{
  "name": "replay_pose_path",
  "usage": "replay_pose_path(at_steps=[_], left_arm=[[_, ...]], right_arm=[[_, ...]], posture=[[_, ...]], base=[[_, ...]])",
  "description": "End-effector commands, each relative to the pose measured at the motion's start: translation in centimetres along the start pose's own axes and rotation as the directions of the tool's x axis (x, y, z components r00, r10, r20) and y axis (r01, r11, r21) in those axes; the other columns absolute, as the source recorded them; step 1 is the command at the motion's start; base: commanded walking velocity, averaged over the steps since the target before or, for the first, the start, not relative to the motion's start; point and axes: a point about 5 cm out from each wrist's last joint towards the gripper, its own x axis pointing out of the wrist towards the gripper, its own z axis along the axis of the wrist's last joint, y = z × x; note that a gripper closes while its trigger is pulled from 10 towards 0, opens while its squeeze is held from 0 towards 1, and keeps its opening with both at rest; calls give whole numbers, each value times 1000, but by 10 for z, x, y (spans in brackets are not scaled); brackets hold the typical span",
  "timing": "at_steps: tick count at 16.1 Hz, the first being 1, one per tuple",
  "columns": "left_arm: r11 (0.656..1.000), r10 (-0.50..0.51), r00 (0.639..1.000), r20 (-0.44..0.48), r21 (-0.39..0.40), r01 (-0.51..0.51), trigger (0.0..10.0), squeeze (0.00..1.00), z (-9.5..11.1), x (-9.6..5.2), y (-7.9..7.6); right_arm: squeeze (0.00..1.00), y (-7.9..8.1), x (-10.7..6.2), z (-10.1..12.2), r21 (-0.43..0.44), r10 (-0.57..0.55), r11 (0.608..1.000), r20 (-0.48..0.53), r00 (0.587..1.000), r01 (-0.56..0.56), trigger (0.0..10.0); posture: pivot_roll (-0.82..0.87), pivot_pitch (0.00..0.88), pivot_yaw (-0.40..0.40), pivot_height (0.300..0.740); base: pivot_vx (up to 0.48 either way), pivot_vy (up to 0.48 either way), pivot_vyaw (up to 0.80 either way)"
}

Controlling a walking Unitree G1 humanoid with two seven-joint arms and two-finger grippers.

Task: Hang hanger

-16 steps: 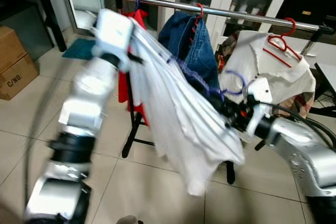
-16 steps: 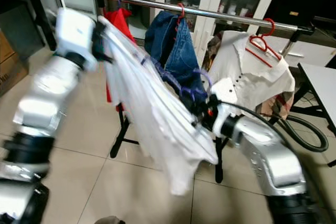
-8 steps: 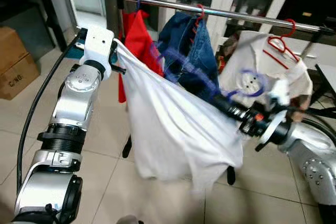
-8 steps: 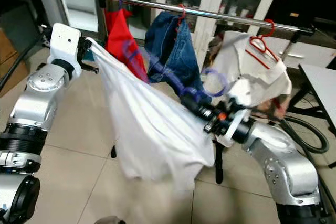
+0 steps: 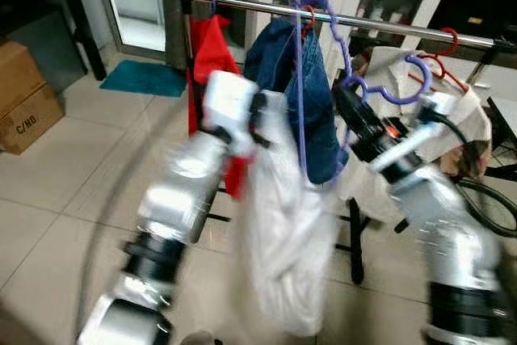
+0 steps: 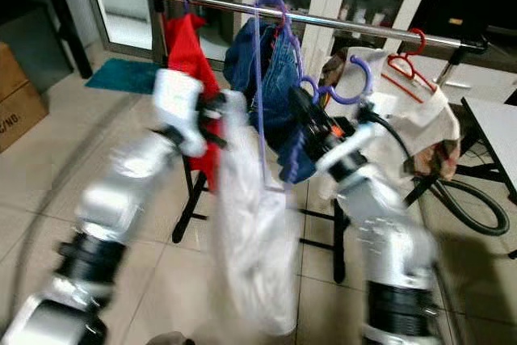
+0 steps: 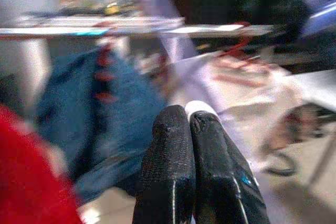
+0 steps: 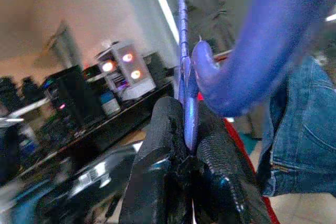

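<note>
Right gripper (image 8: 189, 145) clamps my purple hanger (image 5: 380, 90); left gripper (image 7: 197, 150) pinches white shirt (image 5: 283, 232); hook may miss rail (image 5: 380, 26).

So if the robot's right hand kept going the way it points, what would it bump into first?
Probably the red garment hanging under the rail. The right hand, holding the purple hanger, points left toward it, past the front of the jeans, though depth is unclear.

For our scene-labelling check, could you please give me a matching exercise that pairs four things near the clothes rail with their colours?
Things:
1. hanger held by the right gripper
2. hanger on the shirt at the far right of the rail
3. jeans hung on the rail
4. garment held by the left gripper

Colours:
A. white
B. blue denim
C. purple
D. red

Pairs: 1-C, 2-D, 3-B, 4-A
</note>
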Motion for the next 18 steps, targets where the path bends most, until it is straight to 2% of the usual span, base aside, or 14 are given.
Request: replay_pose_path(at_steps=[1, 2, 3, 4, 5, 6, 8, 9, 10, 12, 14, 15, 16, 18], left_arm=[[999, -46, 998, 49, 4, 45, 0, 0, 14, -1, -8], [997, -74, 996, 52, -4, 74, 0, 0, 14, -4, -17], [997, -74, 996, 50, -5, 74, 0, 0, 13, -6, -18], [999, -33, 999, 39, -9, 34, 0, 0, 12, -11, -15], [998, 58, 998, 15, -22, -58, 0, 0, 9, -23, -4], [996, 88, 996, 5, -25, -88, 0, 0, 7, -27, -1], [982, 186, 982, -27, -31, -187, 0, 0, -2, -41, 9], [966, 255, 966, -39, -27, -256, 6471, 0, -8, -51, 15], [952, 299, 952, -66, -51, -303, 10000, 0, -15, -56, 19], [918, 381, 917, -117, -66, -390, 10000, 0, -27, -63, 25], [867, 486, 868, -103, -68, -494, 10000, 0, -38, -70, 22], [855, 500, 858, -115, -89, -510, 10000, 0, -41, -72, 21], [849, 508, 852, -126, -95, -520, 10000, 0, -43, -73, 21], [875, 450, 888, -95, -152, -459, 10000, 0, -40, -70, 15]], right_arm=[[0, -5, 2, 8, -20, -47, 999, 45, 998, 48, 10000], [0, -9, 7, 12, -10, -105, 994, 84, 991, 106, 10000], [0, -13, 8, 15, -3, -147, 989, 101, 984, 148, 10000], [0, -23, 7, 19, -47, -246, 966, 114, 963, 252, 10000], [0, -39, -3, 21, -264, -364, 892, 63, 929, 367, 10000], [0, -42, -8, 18, -334, -384, 867, 28, 923, 371, 10000], [0, -46, -26, 11, -386, -450, 831, -44, 892, 400, 10000], [0, -47, -41, 6, -390, -494, 812, -63, 867, 434, 10000], [0, -45, -51, 3, -394, -518, 798, -62, 853, 456, 10000], [0, -38, -66, -4, -381, -545, 786, -56, 836, 487, 10000], [0, -27, -73, -14, -342, -565, 784, -51, 823, 517, 10000], [0, -25, -74, -16, -331, -572, 783, -49, 819, 527, 10000], [0, -23, -73, -17, -329, -572, 782, -44, 819, 529, 10000], [0, -12, -65, -19, -328, -535, 804, -38, 844, 495, 10000]], posture=[[84, 0, -20, 740], [85, 0, -21, 740], [85, 0, -21, 740], [88, 0, -22, 740], [89, 0, -24, 740], [89, 0, -24, 740], [88, 0, -24, 740], [81, 0, -23, 740], [77, 0, -20, 740], [67, 0, -14, 740], [62, 0, -1, 740], [62, 0, 0, 740], [64, 0, 1, 740], [73, 0, 5, 740]], base=[[0, 0, 0], [0, 0, 0], [0, 0, 0], [0, 0, 0], [0, 0, 0], [0, 0, 0], [0, 0, 0], [0, 0, -619], [0, 0, -800], [0, 0, -800], [0, 0, -800], [0, 0, -800], [0, 0, -800], [0, 0, -800]])
